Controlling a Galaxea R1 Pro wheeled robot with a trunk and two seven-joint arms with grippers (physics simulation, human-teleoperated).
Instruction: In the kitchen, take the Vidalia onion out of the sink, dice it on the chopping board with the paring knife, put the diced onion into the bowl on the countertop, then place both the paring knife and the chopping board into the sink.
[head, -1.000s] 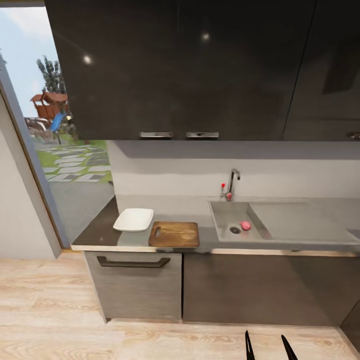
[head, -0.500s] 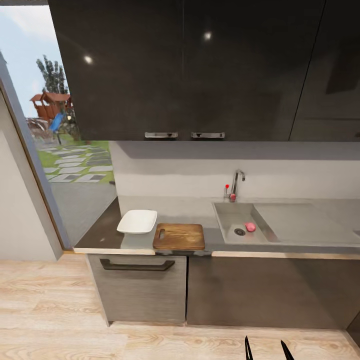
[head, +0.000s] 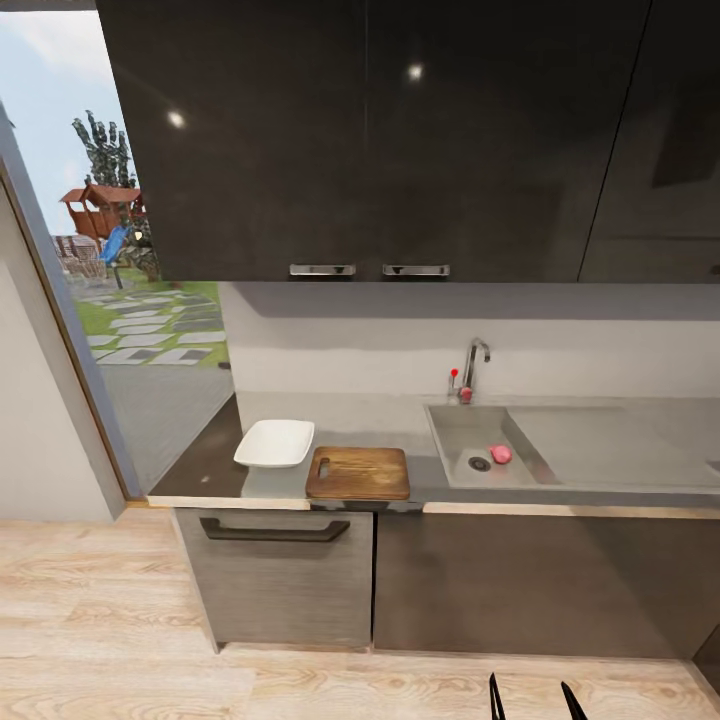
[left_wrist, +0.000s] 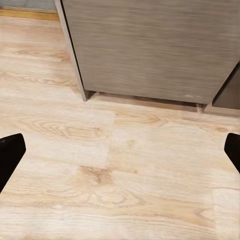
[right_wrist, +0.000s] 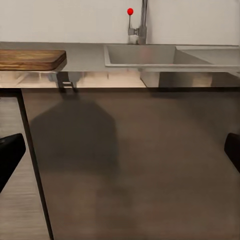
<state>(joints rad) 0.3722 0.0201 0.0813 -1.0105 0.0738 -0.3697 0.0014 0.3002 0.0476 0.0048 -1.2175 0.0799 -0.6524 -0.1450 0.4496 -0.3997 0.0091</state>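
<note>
Standing back from the countertop (head: 400, 420) with nothing picked up yet, so this looks like the approach to the first step. The Vidalia onion (head: 501, 454) sits in the sink (head: 455, 435), right beside the drain near the basin's front edge. The chopping board (head: 358, 473) lies at the countertop's front edge, between the sink and the bowl (head: 274, 443), which is near the left end. I can't spot the paring knife anywhere.

Both grippers are spread apart and holding nothing: right gripper (right_wrist: 120, 150) faces the dark cabinet door (right_wrist: 135, 165), left gripper (left_wrist: 120, 150) points down at the wood floor (left_wrist: 120, 175).

What could go wrong: the onion is small, round and down in a basin, so a reach from this far back could clip the sink's front rim or nudge the bulb so it rolls toward the drain. The tap (head: 472, 368) is close too.

Only the head view shows the onion and bowl. The right wrist view gives the board's edge (right_wrist: 30, 59) and sink rim side-on.
</note>
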